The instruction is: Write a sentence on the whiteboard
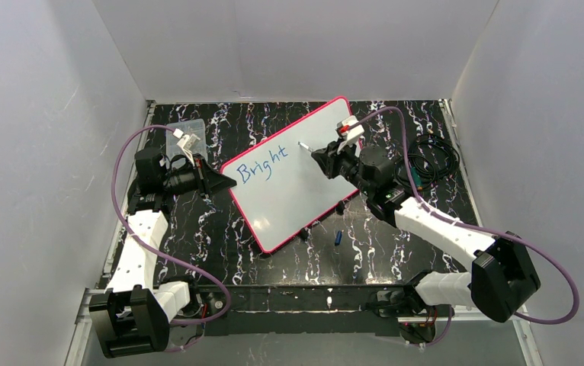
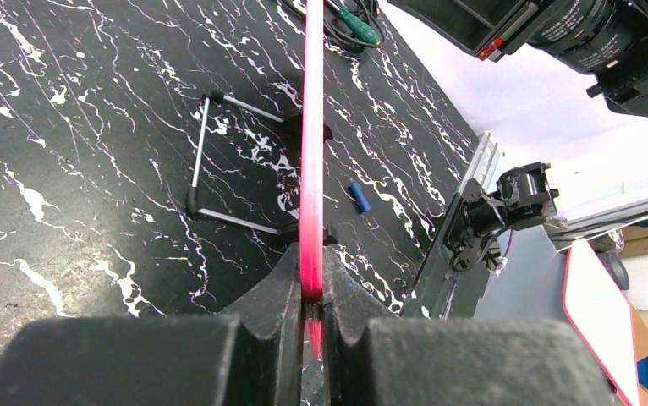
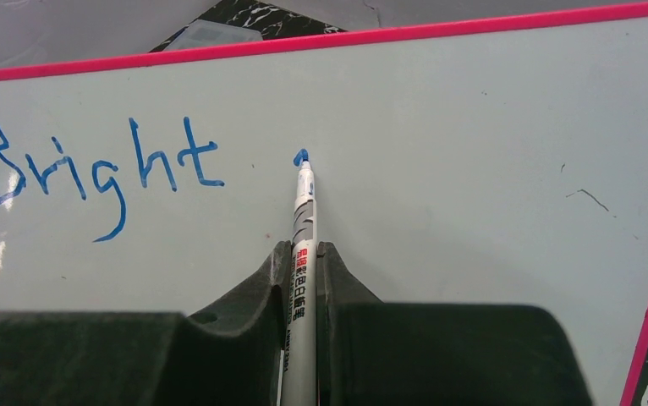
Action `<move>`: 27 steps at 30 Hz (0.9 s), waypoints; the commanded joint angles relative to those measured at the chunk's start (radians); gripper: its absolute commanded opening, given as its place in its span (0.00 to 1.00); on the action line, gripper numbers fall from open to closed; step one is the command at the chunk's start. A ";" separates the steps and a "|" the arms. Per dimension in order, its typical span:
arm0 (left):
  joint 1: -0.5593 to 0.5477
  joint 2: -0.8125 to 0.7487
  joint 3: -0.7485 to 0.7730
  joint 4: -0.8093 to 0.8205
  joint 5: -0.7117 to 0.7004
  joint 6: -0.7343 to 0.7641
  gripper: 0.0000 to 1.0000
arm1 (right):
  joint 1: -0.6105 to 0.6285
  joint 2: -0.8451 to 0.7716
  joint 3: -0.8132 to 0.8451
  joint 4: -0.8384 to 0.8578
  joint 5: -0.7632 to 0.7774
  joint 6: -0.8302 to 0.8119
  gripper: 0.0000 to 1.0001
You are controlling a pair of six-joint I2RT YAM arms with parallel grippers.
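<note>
**A:** Why is the left claw [image 2: 310, 283] on the whiteboard [image 1: 304, 206] at all?

**B:** To steady it, I'd say. The whiteboard leans on a wire stand [image 2: 219, 161] on the table [image 1: 197, 229], so a pen pressing on its face could rock it. The claw is closed on the pink rim at the whiteboard's left corner (in the left wrist view the rim runs straight in between the two fingers).

**A:** And the right claw [image 3: 304, 254]?

**B:** It is clamped on a marker [image 3: 304, 203]. The barrel lies along the claw's own line, with the tip leading and touching the whiteboard's face.

**A:** Where is the sentence [image 3: 92, 165]?

**B:** On the left part of the whiteboard's face, and it reads only "Bright". A small blue stroke [image 3: 301, 156] sits just to the right of that word, right at the tip (probably the start of the next word).

**A:** Which way does the whiteboard lie?

**B:** Its long axis runs from the corner in the left claw away to the far right corner, and the writing follows that long edge. The face is turned towards the right arm, which suits the pen's reach. A blue cap [image 1: 337, 238] lies on the table just off the whiteboard's near edge.
</note>
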 commanded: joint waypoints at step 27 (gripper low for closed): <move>0.004 -0.032 0.008 0.045 0.030 0.022 0.00 | -0.004 0.028 0.014 0.127 0.059 0.038 0.01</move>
